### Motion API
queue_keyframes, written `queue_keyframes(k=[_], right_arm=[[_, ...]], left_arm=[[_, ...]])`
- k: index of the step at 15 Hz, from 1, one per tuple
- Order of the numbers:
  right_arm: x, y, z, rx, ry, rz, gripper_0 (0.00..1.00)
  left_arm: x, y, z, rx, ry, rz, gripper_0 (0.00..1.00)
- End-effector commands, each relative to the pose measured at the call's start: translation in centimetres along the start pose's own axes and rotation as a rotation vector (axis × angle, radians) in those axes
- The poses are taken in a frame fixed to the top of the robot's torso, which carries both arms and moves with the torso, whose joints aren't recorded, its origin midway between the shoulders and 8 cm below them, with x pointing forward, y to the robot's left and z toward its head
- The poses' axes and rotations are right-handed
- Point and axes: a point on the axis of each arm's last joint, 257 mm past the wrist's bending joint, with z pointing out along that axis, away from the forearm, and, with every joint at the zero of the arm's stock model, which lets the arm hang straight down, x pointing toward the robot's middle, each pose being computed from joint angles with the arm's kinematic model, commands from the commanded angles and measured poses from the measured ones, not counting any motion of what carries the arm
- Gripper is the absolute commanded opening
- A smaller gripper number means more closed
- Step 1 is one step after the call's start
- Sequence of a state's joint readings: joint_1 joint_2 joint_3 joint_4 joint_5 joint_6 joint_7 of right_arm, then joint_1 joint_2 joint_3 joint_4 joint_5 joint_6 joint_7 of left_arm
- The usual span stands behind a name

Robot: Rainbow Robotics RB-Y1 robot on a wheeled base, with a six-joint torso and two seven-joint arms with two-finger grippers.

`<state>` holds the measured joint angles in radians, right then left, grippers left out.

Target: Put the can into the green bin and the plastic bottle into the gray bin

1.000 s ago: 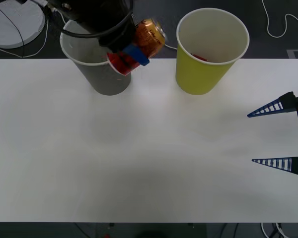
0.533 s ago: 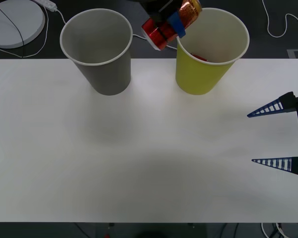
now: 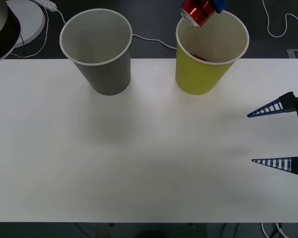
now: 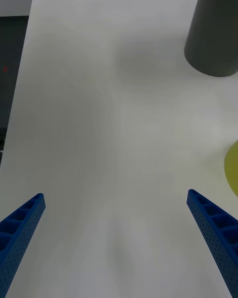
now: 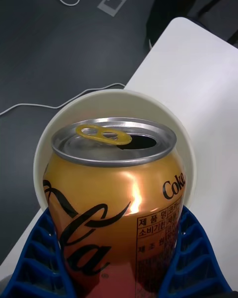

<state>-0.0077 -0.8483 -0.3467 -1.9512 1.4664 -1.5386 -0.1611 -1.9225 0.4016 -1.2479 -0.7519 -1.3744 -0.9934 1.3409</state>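
Gray bin (image 3: 103, 54) stands left of the green bin (image 3: 208, 54) on our bench (image 3: 139, 163). We see the left gripper (image 5: 119, 258) clamped on the can (image 5: 115, 198), tilted lengthwise, bottom aimed into the green bin's mouth. Right gripper (image 3: 273, 135) waits, jaws apart.

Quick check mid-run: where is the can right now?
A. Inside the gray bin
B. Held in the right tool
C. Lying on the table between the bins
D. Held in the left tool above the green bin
D: the left tool grips the can over the green bin.
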Motion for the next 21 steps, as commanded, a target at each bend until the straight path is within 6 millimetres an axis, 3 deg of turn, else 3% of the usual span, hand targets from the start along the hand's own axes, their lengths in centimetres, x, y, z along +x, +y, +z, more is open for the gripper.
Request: queue_keyframes(k=[1, 9, 12, 13, 14, 15, 16, 21], right_arm=[[0.0, 0.0, 0.0, 0.0, 0.0, 0.0, 1.0], [0.0, 0.0, 0.0, 0.0, 0.0, 0.0, 1.0], [0.0, 0.0, 0.0, 0.0, 0.0, 0.0, 1.0], [0.0, 0.0, 0.0, 0.0, 0.0, 0.0, 1.0], [0.0, 0.0, 0.0, 0.0, 0.0, 0.0, 1.0], [0.0, 0.0, 0.0, 0.0, 0.0, 0.0, 1.0], [0.0, 0.0, 0.0, 0.0, 0.0, 0.0, 1.0], [0.0, 0.0, 0.0, 0.0, 0.0, 0.0, 1.0]], left_arm=[[-1.2, -1.3, 1.7, 0.0, -0.028, -0.009, 0.0], [-2.5, -2.6, 4.0, -0.011, -0.078, -0.015, 0.0], [-2.9, -2.6, 4.0, -0.011, -0.092, -0.02, 0.0], [-3.0, -2.6, 4.0, -0.011, -0.097, -0.021, 0.04], [-3.0, -2.4, 4.0, -0.014, -0.099, -0.023, 0.19], [-3.0, -2.4, 4.0, -0.014, -0.101, -0.023, 0.64], [-3.0, -2.4, 4.0, -0.013, -0.101, -0.023, 1.0], [-2.4, -2.2, 3.8, 0.0, -0.08, 0.005, 1.0]])
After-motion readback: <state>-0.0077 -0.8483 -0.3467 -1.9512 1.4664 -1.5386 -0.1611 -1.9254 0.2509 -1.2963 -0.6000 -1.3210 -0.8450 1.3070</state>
